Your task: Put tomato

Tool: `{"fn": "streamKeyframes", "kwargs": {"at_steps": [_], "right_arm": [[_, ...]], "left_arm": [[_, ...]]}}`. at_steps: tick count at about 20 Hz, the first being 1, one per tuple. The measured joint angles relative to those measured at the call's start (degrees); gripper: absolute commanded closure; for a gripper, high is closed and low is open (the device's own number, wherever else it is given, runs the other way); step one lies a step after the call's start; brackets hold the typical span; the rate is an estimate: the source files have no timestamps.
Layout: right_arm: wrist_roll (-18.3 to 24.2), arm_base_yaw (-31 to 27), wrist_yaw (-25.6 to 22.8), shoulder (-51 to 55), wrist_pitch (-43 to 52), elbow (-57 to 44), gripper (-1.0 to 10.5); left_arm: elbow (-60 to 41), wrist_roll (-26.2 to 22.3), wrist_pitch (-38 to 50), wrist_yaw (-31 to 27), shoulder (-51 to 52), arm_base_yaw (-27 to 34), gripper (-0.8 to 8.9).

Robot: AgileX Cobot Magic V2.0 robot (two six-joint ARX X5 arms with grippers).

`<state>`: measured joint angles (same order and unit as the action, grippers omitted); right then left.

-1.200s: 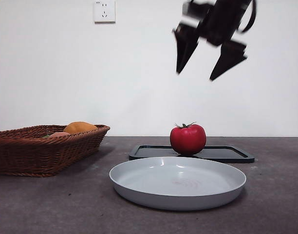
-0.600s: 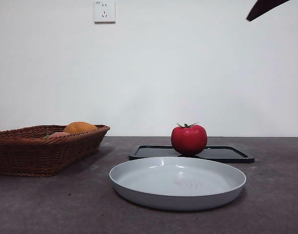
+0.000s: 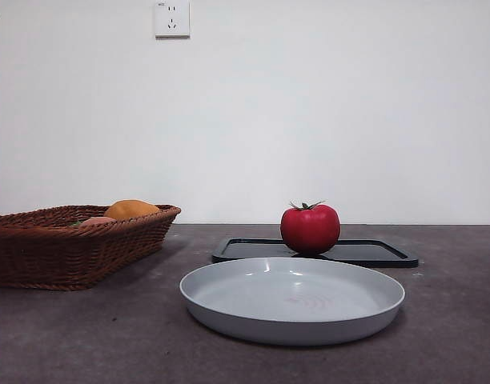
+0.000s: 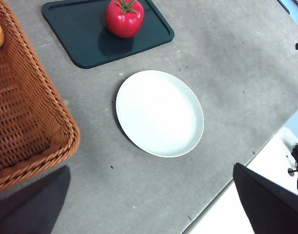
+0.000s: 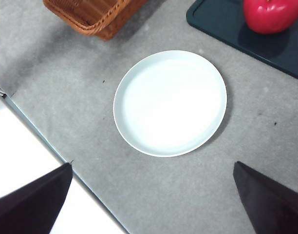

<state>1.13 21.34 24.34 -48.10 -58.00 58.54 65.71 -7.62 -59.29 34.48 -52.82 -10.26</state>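
Observation:
The red tomato [image 3: 310,229] with its green stem stands upright on the black tray [image 3: 373,253], behind the grey plate [image 3: 292,298]. Nothing touches it. My left gripper [image 4: 150,168] is high above the table with its jaws wide apart and empty; its view shows the tomato [image 4: 124,18] on the tray [image 4: 81,34] beyond the plate [image 4: 159,113]. My right gripper [image 5: 152,164] is also raised, open and empty, looking down on the plate [image 5: 170,103] and the tomato [image 5: 271,14]. In the front view the arms show only as black tips at the top corners.
A brown wicker basket [image 3: 37,248] at the left holds an orange-yellow fruit [image 3: 131,210] and a pale pink one [image 3: 96,221]. A wall socket [image 3: 171,18] is on the white wall. The table's near edge [image 5: 51,156] shows in both wrist views.
The open gripper that hung above the tomato has risen away to the top right and left the front view. The tomato stays on the tray.

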Motion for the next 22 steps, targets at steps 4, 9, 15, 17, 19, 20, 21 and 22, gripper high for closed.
{"fn": "streamKeyframes", "kwargs": {"at_steps": [4,9,15,17,19,20,21,22], "right_arm": [[-0.02,0.0,0.0,-0.02,0.17,0.0,3.7],[-0.07,0.0,0.0,-0.04,0.15,0.0,6.4],[-0.07,0.0,0.02,-0.04,0.17,0.0,9.4],[-0.07,0.0,0.02,-0.04,0.17,0.0,9.4],[-0.07,0.0,0.02,-0.04,0.44,0.0,9.4],[-0.07,0.0,0.02,-0.04,0.66,0.0,9.4],[-0.07,0.0,0.02,-0.04,0.98,0.0,9.4],[-0.07,0.0,0.02,-0.04,1.42,0.0,9.4]], "left_arm": [[0.0,0.0,0.0,0.0,0.0,0.02,2.52],[0.0,0.0,0.0,0.0,0.0,0.02,5.37],[0.0,0.0,0.0,-0.02,0.0,0.02,8.06],[0.0,0.0,-0.02,0.0,0.0,0.02,8.06],[0.0,0.0,0.0,0.0,0.0,0.02,8.06],[0.0,0.0,0.0,0.0,0.0,0.02,8.06],[0.0,0.0,0.0,0.0,0.0,0.02,8.06],[0.0,0.0,0.0,0.0,0.0,0.02,8.06]]}}
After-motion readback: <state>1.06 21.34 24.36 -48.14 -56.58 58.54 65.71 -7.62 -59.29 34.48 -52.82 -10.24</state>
